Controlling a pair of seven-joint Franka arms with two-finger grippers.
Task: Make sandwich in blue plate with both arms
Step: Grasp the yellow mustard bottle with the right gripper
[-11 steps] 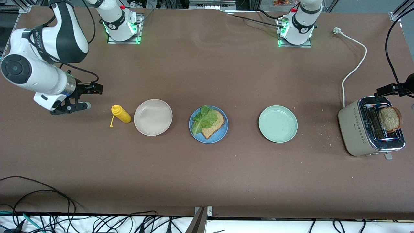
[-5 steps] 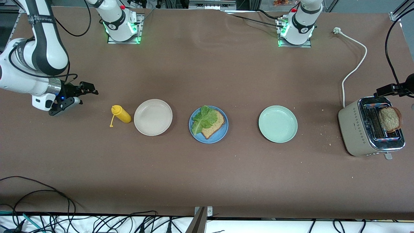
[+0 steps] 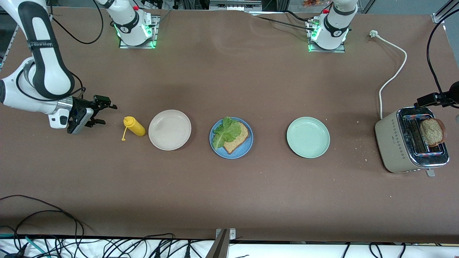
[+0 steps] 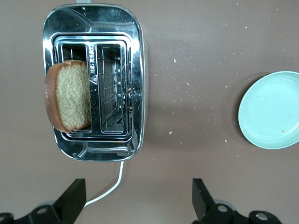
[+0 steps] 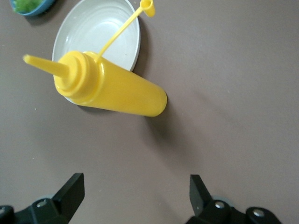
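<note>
A yellow squeeze bottle stood just beside the beige plate; the mint plate and toaster sat well apart from it.

Both arms are glossy white with black joint sections. The right arm carries a black band with white lettering, a thin black cable along it, and a silver metal ring at the wrist. Its black gripper has two slim fingers. Each base sits on a metal plate, glows green and has a red button.
</note>
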